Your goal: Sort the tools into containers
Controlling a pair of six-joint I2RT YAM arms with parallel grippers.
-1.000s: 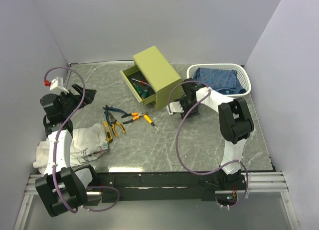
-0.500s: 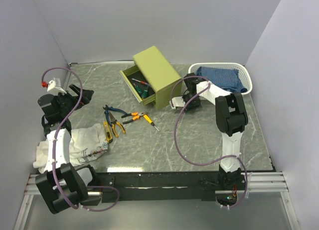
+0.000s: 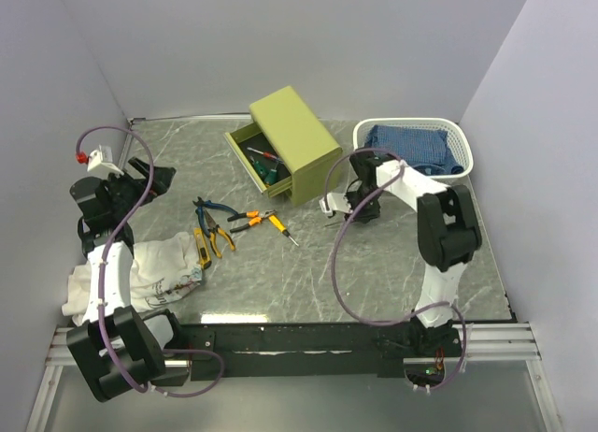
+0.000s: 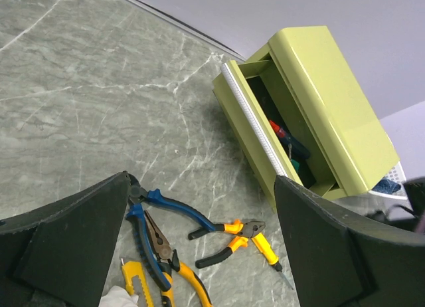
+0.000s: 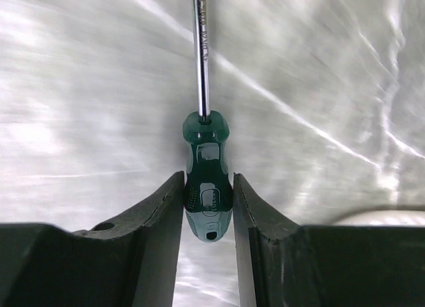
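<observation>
We can read no text, number or brand anywhere. In the right wrist view, the steel shaft of the green-handled screwdriver (image 5: 208,187) bears a line of fine stamped characters, too blurred for us to make out. Its handle carries a small raised mark that is also illegible. From the top view we see a dark print on the white cloth (image 3: 163,264) lying on the desk (image 3: 280,273), too small for us to tell letters from drawing.
</observation>
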